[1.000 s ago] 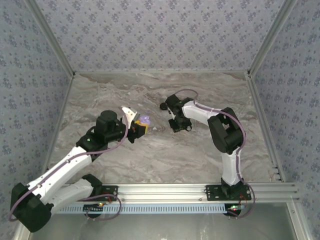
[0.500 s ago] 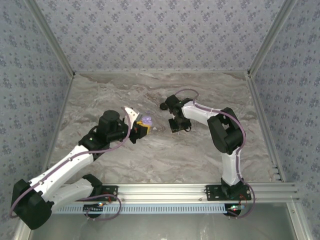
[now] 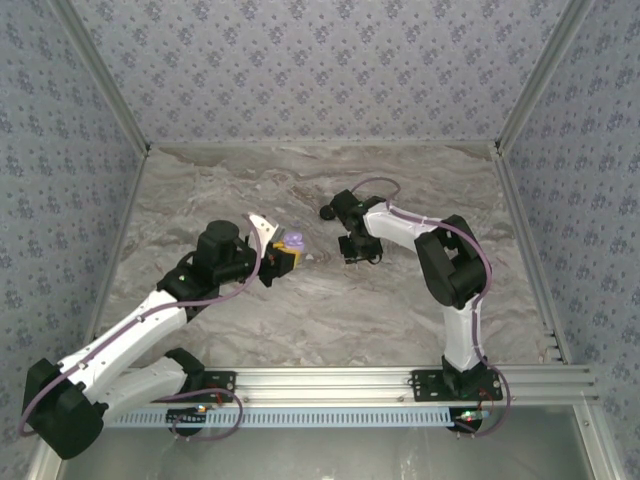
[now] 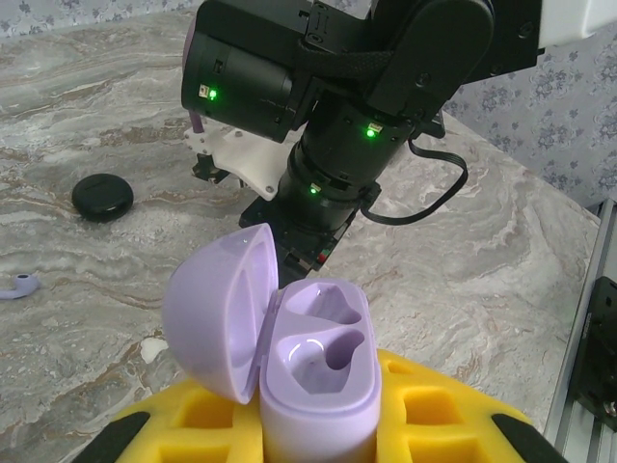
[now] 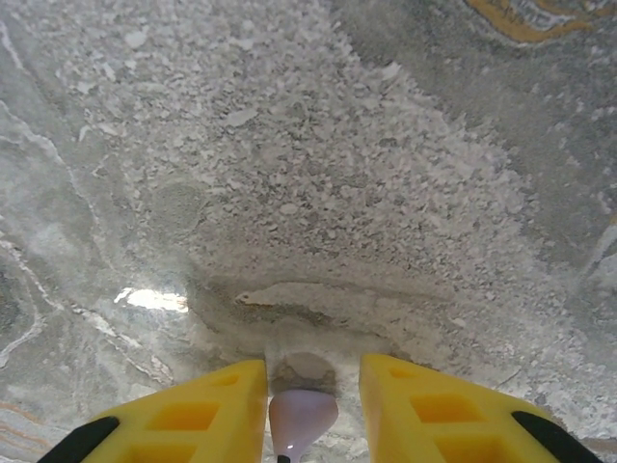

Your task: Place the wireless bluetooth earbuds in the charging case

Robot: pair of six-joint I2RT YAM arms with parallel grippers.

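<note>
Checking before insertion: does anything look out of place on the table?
One lavender earbud lies loose on the table, apart from the open charging case, whose two wells are empty. Nothing looks spilled or damaged.

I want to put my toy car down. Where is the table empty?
The grey marble table is bare along the patterned back wall, and in the near middle by the silver metal rail. It is crowded in the centre, where the open lavender round case, the black round disc and the right tool are close.
</note>
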